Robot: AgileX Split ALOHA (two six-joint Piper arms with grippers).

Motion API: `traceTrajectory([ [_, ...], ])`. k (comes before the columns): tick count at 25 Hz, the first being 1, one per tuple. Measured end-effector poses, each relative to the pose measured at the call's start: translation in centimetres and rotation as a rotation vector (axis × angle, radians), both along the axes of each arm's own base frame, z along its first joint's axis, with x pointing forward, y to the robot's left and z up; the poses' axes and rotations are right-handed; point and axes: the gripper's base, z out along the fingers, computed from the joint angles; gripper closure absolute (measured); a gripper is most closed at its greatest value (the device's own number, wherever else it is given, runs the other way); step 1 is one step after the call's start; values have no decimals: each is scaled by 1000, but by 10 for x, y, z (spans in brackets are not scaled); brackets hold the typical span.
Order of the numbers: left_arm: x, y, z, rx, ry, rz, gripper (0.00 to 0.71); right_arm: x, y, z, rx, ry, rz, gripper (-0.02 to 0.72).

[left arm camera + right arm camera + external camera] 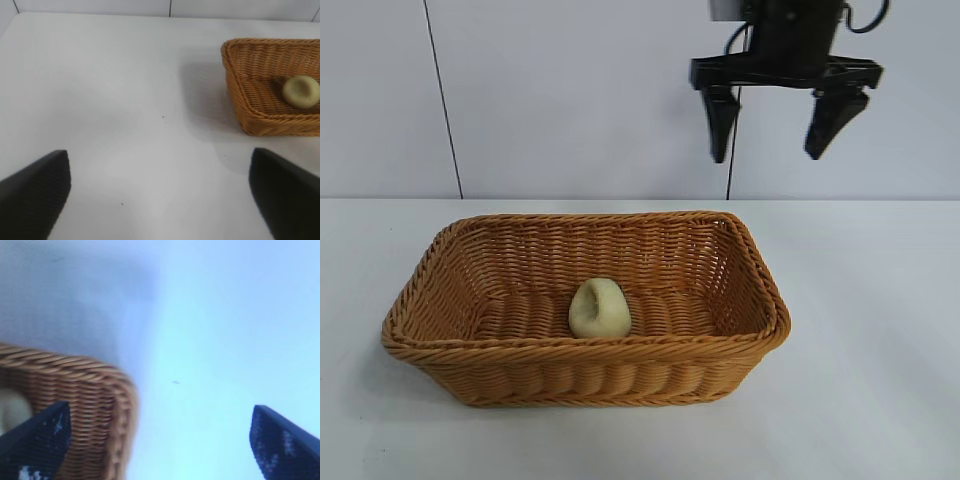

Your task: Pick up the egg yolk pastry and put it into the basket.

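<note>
The pale cream-yellow egg yolk pastry (pixel 599 308) lies on the floor of the woven orange-brown basket (pixel 750 262), near its front wall. It also shows in the left wrist view, the pastry (pixel 301 91) inside the basket (pixel 235 80). My right gripper (pixel 778 128) hangs high above the basket's back right corner, open and holding nothing. In its own view the right gripper (pixel 160 440) spans the basket's corner (pixel 112 390), and a sliver of the pastry (pixel 12 410) shows at the edge. My left gripper (pixel 160 195) is open over bare table, away from the basket.
The basket stands on a white table (pixel 880 330) in front of a light wall (pixel 570 90). Bare tabletop surrounds the basket on all sides.
</note>
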Motion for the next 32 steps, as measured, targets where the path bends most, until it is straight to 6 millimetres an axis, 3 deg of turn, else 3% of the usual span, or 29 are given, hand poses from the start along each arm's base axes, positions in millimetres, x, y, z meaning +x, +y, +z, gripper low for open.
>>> traceTrajectory([
  [3,0,0,0,0,0,0,14,8,-46,0,-8,-1,-90,8],
  [7,0,0,0,0,0,0,14,11,-81,0,-9,0,-149,8],
  [14,0,0,0,0,0,0,14,11,-83,0,4,4,-145,8],
  [17,0,0,0,0,0,0,14,-1,-84,3,2,19,-145,8],
  [21,0,0,0,0,0,0,14,-33,-85,6,-3,70,-146,8],
  [24,0,0,0,0,0,0,14,-69,-86,12,6,105,-148,8],
  [32,0,0,0,0,0,0,14,-187,-90,24,12,140,-138,8],
])
